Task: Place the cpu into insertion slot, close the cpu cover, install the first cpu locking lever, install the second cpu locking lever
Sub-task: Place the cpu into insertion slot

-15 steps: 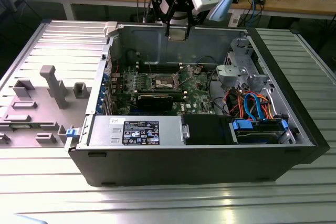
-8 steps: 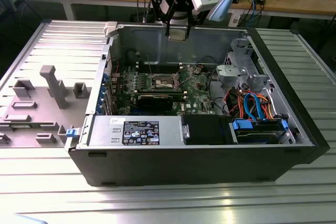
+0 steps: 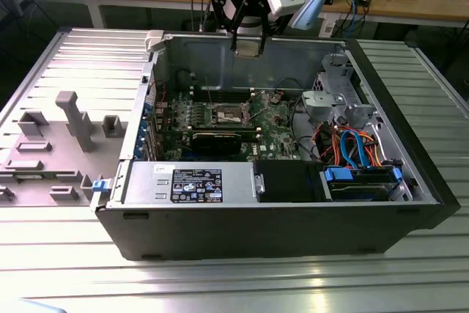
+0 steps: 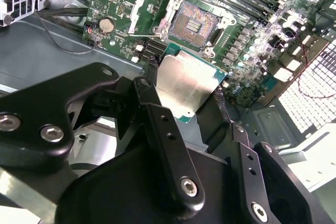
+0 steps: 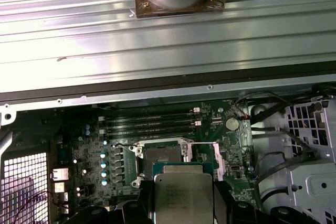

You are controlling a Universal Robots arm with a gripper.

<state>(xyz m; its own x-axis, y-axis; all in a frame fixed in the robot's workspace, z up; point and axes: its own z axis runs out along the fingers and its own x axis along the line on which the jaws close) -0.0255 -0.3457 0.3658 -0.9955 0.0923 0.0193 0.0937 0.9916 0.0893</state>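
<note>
My gripper (image 3: pixel 248 40) hangs above the back wall of the open computer case, shut on the cpu (image 3: pixel 248 49). In both wrist views the cpu (image 4: pixel 185 80) (image 5: pixel 184 195) is a silver-grey square with a green rim, held by its two opposite edges between the black fingers (image 4: pixel 152 103). Below it on the green board lies the insertion slot (image 4: pixel 195 23) (image 5: pixel 164 157) (image 3: pixel 233 113), its contact field bare. The cpu cover (image 4: pixel 149 10) (image 5: pixel 206 156) is swung open beside the slot. The cpu is well above the slot and apart from it.
Long black memory slots (image 5: pixel 149 124) run along one side of the slot, and a black card (image 3: pixel 220 141) lies on the other side. A drive cage with blue and orange cables (image 3: pixel 352 144) fills the exterior view's right. A grey fixture (image 3: pixel 66 137) stands left of the case.
</note>
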